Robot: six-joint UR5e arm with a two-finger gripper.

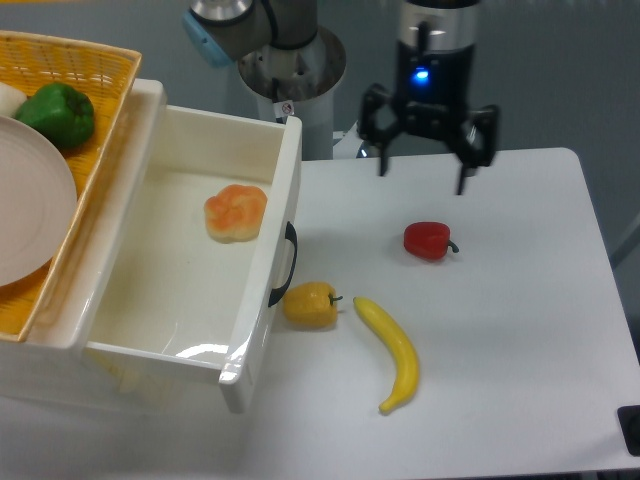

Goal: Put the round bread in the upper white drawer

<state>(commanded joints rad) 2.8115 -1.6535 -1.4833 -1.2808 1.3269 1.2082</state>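
The round bread [236,213] already lies inside the upper white drawer [262,300], well left of the gripper [421,180], whose fingers [382,160] hang spread and empty above the desk [500,350].

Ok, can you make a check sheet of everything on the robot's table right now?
Surface: white table, mostly bare on the right.
Job's things: bread lies inside the open white drawer, on its floor.
Clutter: yellow pepper beside the drawer front; banana to its right; red pepper farther back; wicker basket on the left holds a green pepper and a white plate.
Grippers: gripper open, empty, above the table behind the red pepper.
Cables: nothing seen.
Surroundings: robot base behind the drawer; grey floor beyond.
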